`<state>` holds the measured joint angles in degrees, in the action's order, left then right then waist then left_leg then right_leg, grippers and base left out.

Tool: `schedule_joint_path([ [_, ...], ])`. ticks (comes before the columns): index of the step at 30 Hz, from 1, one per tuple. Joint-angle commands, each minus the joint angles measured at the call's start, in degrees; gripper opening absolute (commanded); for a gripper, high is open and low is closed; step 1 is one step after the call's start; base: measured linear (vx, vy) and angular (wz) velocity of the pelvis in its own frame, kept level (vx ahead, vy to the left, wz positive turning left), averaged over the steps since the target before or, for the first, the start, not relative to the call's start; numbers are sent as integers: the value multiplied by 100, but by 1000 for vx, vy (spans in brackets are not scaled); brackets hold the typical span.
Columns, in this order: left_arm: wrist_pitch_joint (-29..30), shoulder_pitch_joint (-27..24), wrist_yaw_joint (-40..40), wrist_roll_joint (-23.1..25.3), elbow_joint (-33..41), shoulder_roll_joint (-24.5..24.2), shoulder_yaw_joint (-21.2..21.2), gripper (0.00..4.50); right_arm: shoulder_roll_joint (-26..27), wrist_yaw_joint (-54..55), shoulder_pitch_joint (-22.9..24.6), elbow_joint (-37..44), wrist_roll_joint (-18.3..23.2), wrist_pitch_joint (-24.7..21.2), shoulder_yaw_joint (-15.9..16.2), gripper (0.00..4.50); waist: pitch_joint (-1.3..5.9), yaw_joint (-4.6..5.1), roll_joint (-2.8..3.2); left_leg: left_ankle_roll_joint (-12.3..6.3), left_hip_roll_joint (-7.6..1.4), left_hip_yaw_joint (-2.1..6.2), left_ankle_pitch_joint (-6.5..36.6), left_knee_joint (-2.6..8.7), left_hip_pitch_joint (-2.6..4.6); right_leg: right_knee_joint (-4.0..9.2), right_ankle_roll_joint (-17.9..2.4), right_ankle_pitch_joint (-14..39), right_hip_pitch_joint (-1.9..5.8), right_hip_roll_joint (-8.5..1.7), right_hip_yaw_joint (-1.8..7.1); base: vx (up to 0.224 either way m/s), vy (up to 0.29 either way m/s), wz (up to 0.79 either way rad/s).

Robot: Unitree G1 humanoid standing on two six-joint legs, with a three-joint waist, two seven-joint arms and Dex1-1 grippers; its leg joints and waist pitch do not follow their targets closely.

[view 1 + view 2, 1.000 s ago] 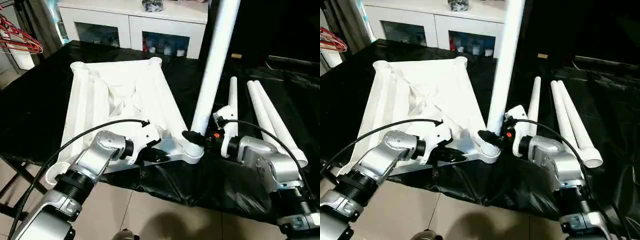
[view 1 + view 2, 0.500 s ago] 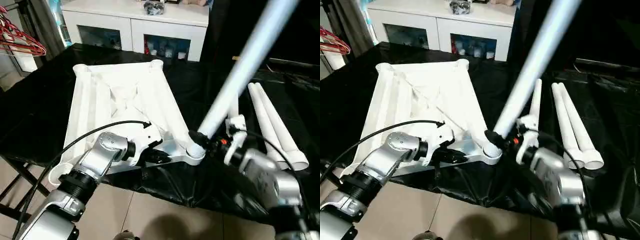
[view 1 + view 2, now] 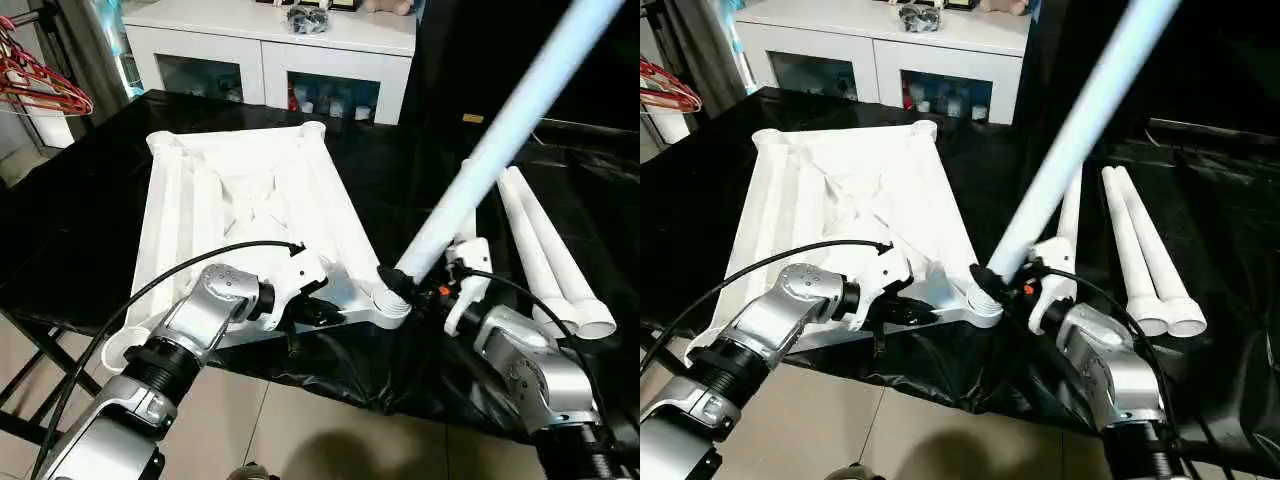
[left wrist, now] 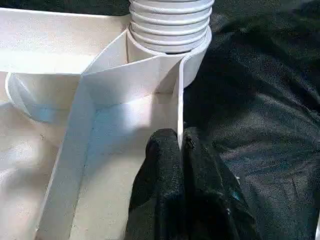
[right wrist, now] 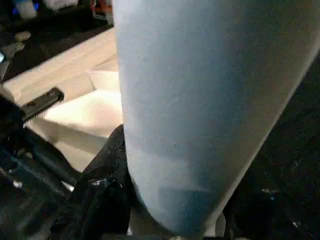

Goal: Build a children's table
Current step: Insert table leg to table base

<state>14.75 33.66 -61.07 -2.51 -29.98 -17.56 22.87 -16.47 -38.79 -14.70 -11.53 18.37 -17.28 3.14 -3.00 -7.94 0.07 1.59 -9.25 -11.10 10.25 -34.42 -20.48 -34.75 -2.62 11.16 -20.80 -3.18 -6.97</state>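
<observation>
Leg tilted at the corner socket
Right pincer (image 3: 405,285) grasps the leg (image 3: 500,150) near its base; left pincer (image 4: 179,150) clenched on the top's (image 3: 240,200) rib beside the socket (image 3: 385,308).

Black sheet (image 3: 80,210) is covering the tabletop, wrinkling & hanging over the near edge above a tiled floor (image 3: 300,430). Children's table top (image 3: 240,200) is lying upside down on it, ribbed underside up, round corner sockets showing, near corner reaching the sheet's front edge. To its right, 3 spare white legs (image 3: 545,250) are lying on the sheet roughly parallel, wide ends toward the near edge; 2 are touching side by side, 3rd is partly hidden.
</observation>
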Motion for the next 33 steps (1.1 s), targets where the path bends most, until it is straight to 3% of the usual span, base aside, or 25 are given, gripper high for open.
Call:
schedule_joint_path([
  [1, -177, 135, -18, -79, 94, 38, -213, 0, -183, -146, 100, -286, -456, -256, 405, 191, 292, 56, -63, -76, -476, 286, 1622, 427, 125, 755, -79, 3208, 107, -793, 428, 0, 0, 0],
  [3, -184, 123, -34, -74, 106, 21, -204, 0, -279, -324, 26, -325, -565, -283, 599, 191, 282, 64, -59, -81, -474, 288, 1624, 430, 113, 761, -58, 3231, 108, -784, 421, 0, 0, 0],
  [4, -184, 118, -33, -71, 112, 19, -201, 0, -307, -373, 10, -338, -592, -283, 649, 191, 284, 62, -124, -101, -466, 273, 1589, 422, 120, 763, -36, 3264, 97, -788, 426, 0, 0, 0],
  [6, -188, 107, -40, -63, 126, 3, -194, 0, -367, -508, -63, -409, -662, -284, 782, 191, 284, 53, -101, -104, -469, 274, 1567, 422, 125, 769, -33, 3285, 91, -796, 428, 0, 0, 0],
  [7, -185, 96, -47, -61, 148, -9, -188, 0, -390, -576, -108, -461, -683, -296, 837, 191, 280, 70, -156, -110, -476, 278, 1592, 436, 114, 770, -15, 3295, 104, -787, 419, 0, 0, 0],
  [8, -185, 96, -47, -61, 148, -9, -188, 0, -390, -576, -108, -461, -683, -296, 837, 191, 282, 59, -128, -106, -481, 283, 1614, 434, 126, 766, -18, 3300, 93, -795, 422, 0, 0, 0],
  [10, -174, 61, -68, -57, 216, -40, -172, 0, -446, -737, -196, -549, -713, -288, 938, 191, 278, 72, -164, -98, -483, 287, 1652, 440, 122, 768, -19, 3321, 98, -796, 417, 0, 0, 0],
  [19, -328, 46, -454, -57, 396, -192, -56, 0, -547, -1267, -364, -833, -638, -207, 932, 191, 284, 73, -184, -70, -503, 298, 1744, 456, 132, 760, -81, 3262, 87, -809, 430, 0, 0, 0],
  [26, -338, 186, -1034, -4, 625, -509, 137, 0, -706, -1717, -435, -1010, -676, 58, 1038, 191, 317, 53, -161, -2, -585, 302, 1639, 506, 123, 607, -504, 2263, 117, -807, 482, 0, 0, 0],
  [33, -446, 366, -1228, 80, 459, -666, 124, 0, -793, -2040, -503, -1080, -798, 237, 1140, 191, 316, 22, -163, -8, -585, 278, 1525, 496, 121, 573, -658, 2004, 138, -819, 498, 0, 0, 0],
])
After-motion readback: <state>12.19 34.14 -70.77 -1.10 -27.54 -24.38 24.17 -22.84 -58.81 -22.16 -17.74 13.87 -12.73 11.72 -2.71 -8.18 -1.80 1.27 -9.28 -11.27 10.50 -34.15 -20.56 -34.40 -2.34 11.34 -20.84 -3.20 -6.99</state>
